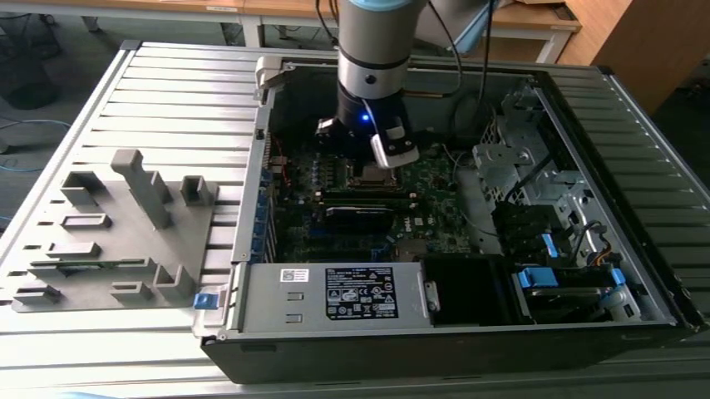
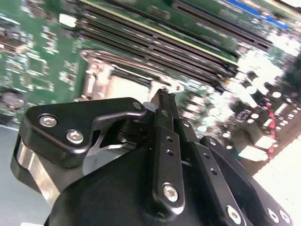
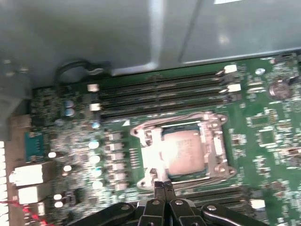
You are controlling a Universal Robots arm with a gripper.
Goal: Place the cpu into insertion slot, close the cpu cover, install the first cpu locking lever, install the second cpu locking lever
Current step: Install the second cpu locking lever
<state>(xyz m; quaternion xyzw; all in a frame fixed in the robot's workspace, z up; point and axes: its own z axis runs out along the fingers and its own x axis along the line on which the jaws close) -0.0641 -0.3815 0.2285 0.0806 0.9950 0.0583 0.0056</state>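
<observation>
The cpu [image 3: 186,151] lies flat in the insertion slot [image 3: 146,165], its dull silver top showing through the square window of the cpu cover [image 3: 217,146], which lies down over it. My gripper [image 3: 163,186] is shut, its two black fingers pressed together at the socket's edge. In the second wrist view the gripper [image 2: 165,94] has its tips against the rim beside the cpu [image 2: 127,87], where a thin silvery lever end [image 2: 177,86] shows. Whether that wire is pinched I cannot tell. In the exterior view the arm [image 1: 372,75] reaches down onto the socket [image 1: 375,176].
Long black memory slots [image 3: 160,96] run beside the socket. The open computer case [image 1: 262,166] walls in the green board [image 1: 427,208]; a power supply [image 1: 332,291] lies at the exterior view's bottom centre and a drive cage crowds its right. A grey fixture [image 1: 122,224] lies at the left.
</observation>
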